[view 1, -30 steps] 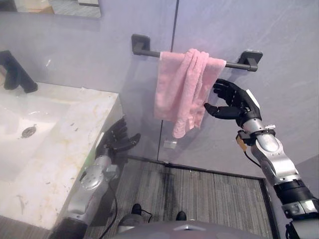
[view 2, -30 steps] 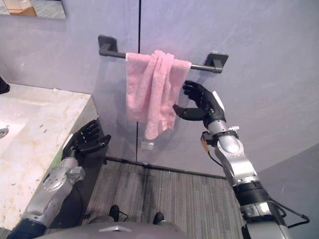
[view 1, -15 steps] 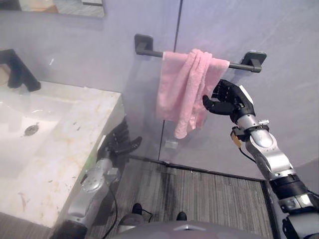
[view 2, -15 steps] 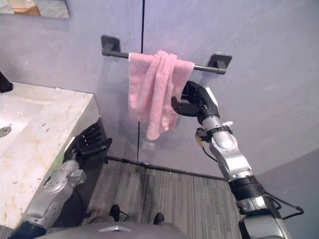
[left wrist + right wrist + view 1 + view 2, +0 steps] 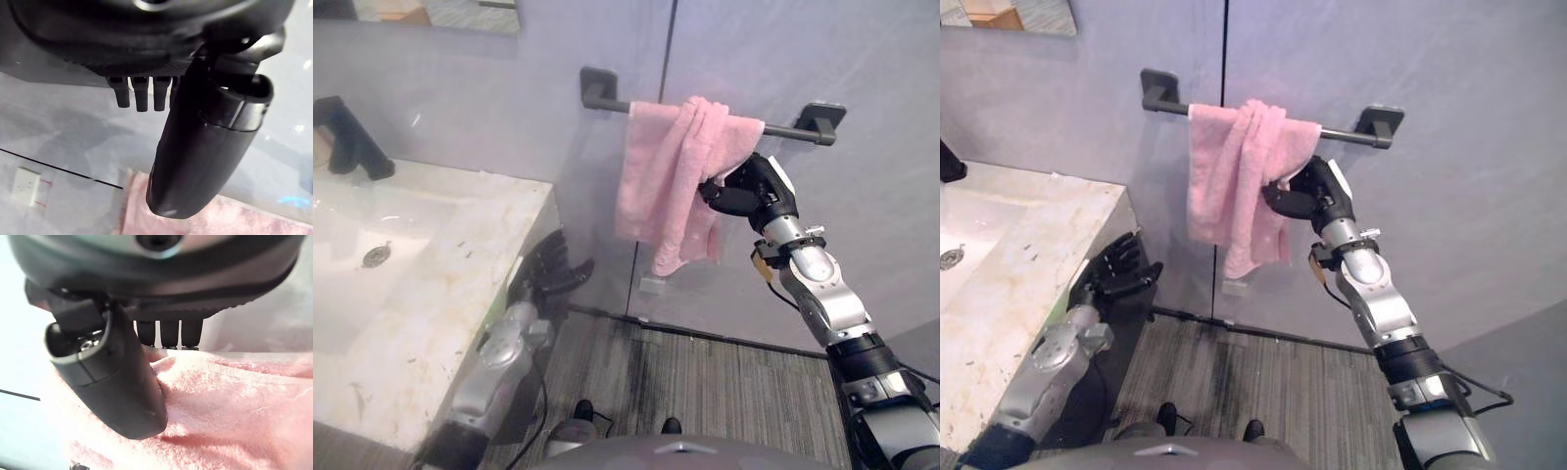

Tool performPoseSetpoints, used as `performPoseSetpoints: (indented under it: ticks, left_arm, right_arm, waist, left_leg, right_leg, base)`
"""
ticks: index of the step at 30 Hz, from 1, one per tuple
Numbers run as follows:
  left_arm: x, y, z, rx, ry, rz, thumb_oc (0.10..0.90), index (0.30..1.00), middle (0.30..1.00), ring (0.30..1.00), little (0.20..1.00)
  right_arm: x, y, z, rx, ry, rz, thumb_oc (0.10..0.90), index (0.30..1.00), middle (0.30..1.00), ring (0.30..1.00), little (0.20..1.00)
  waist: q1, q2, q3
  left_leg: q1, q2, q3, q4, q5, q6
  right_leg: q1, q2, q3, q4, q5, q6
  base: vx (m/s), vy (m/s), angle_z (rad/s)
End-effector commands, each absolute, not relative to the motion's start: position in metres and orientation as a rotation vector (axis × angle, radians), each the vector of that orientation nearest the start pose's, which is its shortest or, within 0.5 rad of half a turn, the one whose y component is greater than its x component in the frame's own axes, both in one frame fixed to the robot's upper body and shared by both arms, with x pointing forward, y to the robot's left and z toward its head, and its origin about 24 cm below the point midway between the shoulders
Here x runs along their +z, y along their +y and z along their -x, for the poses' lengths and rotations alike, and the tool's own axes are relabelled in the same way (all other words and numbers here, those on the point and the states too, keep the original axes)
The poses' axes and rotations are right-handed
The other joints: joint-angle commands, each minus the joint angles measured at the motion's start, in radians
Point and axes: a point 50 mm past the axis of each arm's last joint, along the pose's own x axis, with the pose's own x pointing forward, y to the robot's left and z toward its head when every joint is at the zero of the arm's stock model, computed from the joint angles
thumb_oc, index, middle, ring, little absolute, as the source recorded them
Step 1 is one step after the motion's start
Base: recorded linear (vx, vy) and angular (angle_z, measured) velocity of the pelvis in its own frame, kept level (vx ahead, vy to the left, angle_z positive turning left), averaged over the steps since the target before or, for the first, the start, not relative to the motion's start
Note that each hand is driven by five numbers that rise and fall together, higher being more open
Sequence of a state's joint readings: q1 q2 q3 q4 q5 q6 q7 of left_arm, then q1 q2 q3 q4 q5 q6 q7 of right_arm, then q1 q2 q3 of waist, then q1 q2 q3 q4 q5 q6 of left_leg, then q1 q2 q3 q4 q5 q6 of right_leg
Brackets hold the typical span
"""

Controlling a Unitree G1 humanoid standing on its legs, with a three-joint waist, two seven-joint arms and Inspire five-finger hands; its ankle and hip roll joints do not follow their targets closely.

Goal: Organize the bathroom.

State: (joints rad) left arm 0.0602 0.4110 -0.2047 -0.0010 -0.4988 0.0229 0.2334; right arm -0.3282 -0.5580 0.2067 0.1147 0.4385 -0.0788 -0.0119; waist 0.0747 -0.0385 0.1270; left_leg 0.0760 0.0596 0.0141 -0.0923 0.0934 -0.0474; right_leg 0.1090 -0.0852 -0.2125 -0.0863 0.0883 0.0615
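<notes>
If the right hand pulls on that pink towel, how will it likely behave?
Probably floppy: the pink towel hangs in bunched folds over the towel bar. It looks light and merely draped, so a pull may slide it off. The right hand pinches its edge, and the soft pile seen in the right wrist view should grip well.

No text, label, number or sign could be read anywhere in these views, on any surface or thing
</notes>
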Motion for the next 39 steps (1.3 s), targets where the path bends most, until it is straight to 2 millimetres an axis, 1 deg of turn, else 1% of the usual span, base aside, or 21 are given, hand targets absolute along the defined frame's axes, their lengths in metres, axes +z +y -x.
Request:
performPoseSetpoints:
  ticks: [1, 3, 11, 15, 19, 22, 23, 24, 25, 26, 27, 32, 35, 39]
  left_arm:
    - [0.091, 0.19, -0.269, 0.039, -0.179, 0.028, 0.8, 0.9, 0.9, 0.9, 0.9]
    - [0.094, 0.19, -0.27, 0.044, -0.2, 0.027, 0.8, 0.9, 0.9, 0.9, 0.9]
    - [0.124, 0.186, -0.287, 0.049, -0.328, -0.025, 0.8, 0.9, 0.9, 0.9, 0.9]
    - [0.134, 0.185, -0.295, 0.03, -0.352, -0.03, 0.8, 0.9, 0.9, 0.9, 0.9]
    - [0.142, 0.184, -0.298, -0.002, -0.374, -0.075, 0.8, 0.9, 0.9, 0.9, 0.9]
    - [0.147, 0.186, -0.301, -0.037, -0.379, -0.099, 0.8, 0.9, 0.9, 0.9, 0.9]
    - [0.149, 0.187, -0.302, -0.045, -0.38, -0.102, 0.755, 0.832, 0.832, 0.832, 0.832]
    - [0.149, 0.187, -0.303, -0.051, -0.38, -0.111, 0.695, 0.742, 0.742, 0.742, 0.742]
    - [0.15, 0.187, -0.304, -0.057, -0.379, -0.124, 0.563, 0.545, 0.545, 0.545, 0.545]
    - [0.151, 0.188, -0.305, -0.065, -0.376, -0.129, 0.471, 0.406, 0.406, 0.406, 0.406]
    - [0.152, 0.188, -0.305, -0.069, -0.373, -0.13, 0.4, 0.3, 0.3, 0.3, 0.3]
    - [0.15, 0.187, -0.309, -0.102, -0.348, -0.158, 0.4, 0.3, 0.3, 0.3, 0.3]
    - [0.149, 0.189, -0.31, -0.086, -0.341, -0.167, 0.4, 0.3, 0.3, 0.3, 0.3]
    - [0.147, 0.198, -0.31, -0.023, -0.346, -0.172, 0.4, 0.3, 0.3, 0.3, 0.3]
  right_arm:
    - [0.17, -0.183, -0.304, 0.23, -0.491, 0.092, 0.4, 0.3, 0.3, 0.3, 0.3]
    - [0.164, -0.182, -0.301, 0.227, -0.48, 0.079, 0.4, 0.3, 0.3, 0.3, 0.3]
    - [0.144, -0.175, -0.296, 0.27, -0.415, 0.054, 0.4, 0.3, 0.3, 0.3, 0.3]
    - [0.14, -0.166, -0.297, 0.31, -0.393, 0.061, 0.4, 0.3, 0.3, 0.3, 0.3]
    - [0.137, -0.16, -0.298, 0.336, -0.375, 0.058, 0.4, 0.3, 0.3, 0.3, 0.3]
    - [0.135, -0.157, -0.299, 0.349, -0.358, 0.059, 0.4, 0.3, 0.3, 0.3, 0.3]
    - [0.134, -0.157, -0.299, 0.351, -0.355, 0.058, 0.4, 0.3, 0.3, 0.3, 0.3]
    - [0.133, -0.157, -0.299, 0.352, -0.352, 0.056, 0.4, 0.3, 0.3, 0.3, 0.3]
    - [0.132, -0.156, -0.298, 0.355, -0.347, 0.055, 0.4, 0.3, 0.3, 0.3, 0.3]
    - [0.131, -0.155, -0.298, 0.357, -0.343, 0.055, 0.4, 0.3, 0.3, 0.3, 0.3]
    - [0.129, -0.154, -0.298, 0.357, -0.339, 0.055, 0.4, 0.3, 0.3, 0.3, 0.3]
    - [0.125, -0.153, -0.298, 0.357, -0.323, 0.049, 0.4, 0.3, 0.3, 0.3, 0.3]
    - [0.123, -0.153, -0.298, 0.357, -0.318, 0.045, 0.4, 0.3, 0.3, 0.3, 0.3]
    - [0.118, -0.155, -0.297, 0.335, -0.304, 0.035, 0.4, 0.3, 0.3, 0.3, 0.3]
  waist:
    - [-0.026, -0.014, -0.078]
    - [-0.035, -0.012, -0.08]
    - [-0.072, -0.006, -0.095]
    - [-0.082, -0.002, -0.102]
    - [-0.087, 0.003, -0.108]
    - [-0.091, 0.005, -0.115]
    - [-0.093, 0.006, -0.116]
    - [-0.093, 0.006, -0.117]
    - [-0.095, 0.008, -0.118]
    - [-0.096, 0.009, -0.119]
    - [-0.097, 0.01, -0.12]
    - [-0.103, 0.014, -0.124]
    - [-0.106, 0.015, -0.126]
    - [-0.108, 0.017, -0.127]
  left_leg:
    - [0.048, -0.025, 0.057, 0.011, -0.077, 0.023]
    - [0.051, -0.024, 0.061, 0.01, -0.078, 0.024]
    - [0.062, -0.02, 0.081, 0.005, -0.077, 0.023]
    - [0.064, -0.02, 0.084, 0.005, -0.076, 0.024]
    - [0.065, -0.022, 0.084, 0.005, -0.077, 0.024]
    - [0.066, -0.022, 0.086, 0.005, -0.077, 0.024]
    - [0.065, -0.022, 0.087, 0.005, -0.077, 0.024]
    - [0.065, -0.022, 0.087, 0.005, -0.077, 0.024]
    - [0.066, -0.023, 0.088, 0.005, -0.076, 0.025]
    - [0.066, -0.023, 0.089, 0.005, -0.076, 0.025]
    - [0.065, -0.024, 0.088, 0.005, -0.076, 0.026]
    - [0.066, -0.025, 0.09, 0.005, -0.078, 0.027]
    - [0.067, -0.026, 0.093, 0.005, -0.078, 0.029]
    - [0.066, -0.027, 0.095, 0.005, -0.078, 0.03]
  right_leg:
    - [0.029, -0.009, 0.005, 0.007, -0.039, 0.008]
    - [0.027, -0.007, 0.012, 0.007, -0.039, 0.009]
    - [0.023, -0.002, 0.035, 0.005, -0.038, 0.016]
    - [0.021, 0.0, 0.042, 0.004, -0.038, 0.017]
    - [0.019, 0.003, 0.051, 0.003, -0.037, 0.017]
    - [0.019, 0.003, 0.054, 0.003, -0.037, 0.019]
    - [0.018, 0.003, 0.054, 0.003, -0.037, 0.02]
    - [0.018, 0.003, 0.055, 0.003, -0.037, 0.02]
    - [0.018, 0.004, 0.056, 0.003, -0.037, 0.02]
    - [0.017, 0.004, 0.057, 0.003, -0.037, 0.02]
    - [0.017, 0.004, 0.058, 0.003, -0.037, 0.02]
    - [0.015, 0.005, 0.062, 0.003, -0.036, 0.021]
    - [0.014, 0.005, 0.065, 0.002, -0.035, 0.022]
    - [0.012, 0.006, 0.069, 0.001, -0.033, 0.021]
  base:
    - [0.0, -0.014, -0.14]
    - [0.0, -0.014, -0.07]
    - [0.01, -0.015, -0.1]
    - [0.01, -0.007, -0.05]
    - [0.01, -0.001, -0.05]
    - [0.01, 0.0, -0.05]
    - [0.01, 0.006, -0.04]
    - [0.01, 0.005, -0.05]
    - [0.01, 0.005, -0.06]
    - [0.01, 0.005, -0.07]
    - [0.0, 0.004, -0.07]
    - [0.0, 0.001, -0.03]
    - [0.0, 0.0, 0.0]
    - [0.0, 0.0, 0.0]
